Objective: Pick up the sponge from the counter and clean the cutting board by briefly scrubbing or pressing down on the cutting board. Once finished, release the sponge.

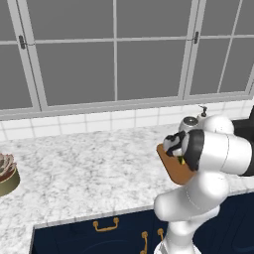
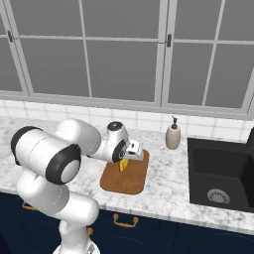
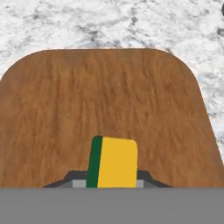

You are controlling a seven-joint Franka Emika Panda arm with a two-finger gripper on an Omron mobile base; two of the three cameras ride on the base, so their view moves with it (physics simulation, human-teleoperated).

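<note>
At the left edge of the marbled white-and-grey stone desk (image 1: 89,168) sits a round dish of pinkish leaves (image 1: 7,173). Further right lies the flat brown wooden cutting board (image 2: 133,179), rectangular with rounded corners and a fine streaked grain. Above it the gripper (image 2: 125,159) is clamped on the sponge (image 3: 113,162), a small block turned on edge, its thin dark green layer beside the broad yellow face. Right of the board stands a beige soap dispenser (image 2: 173,135), then a black sink (image 2: 221,171).

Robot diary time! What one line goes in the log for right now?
gripper: shut on green-and-yellow sponge block | sponge over brown wooden cutting board | contact: cannot tell | board on marbled counter
</note>
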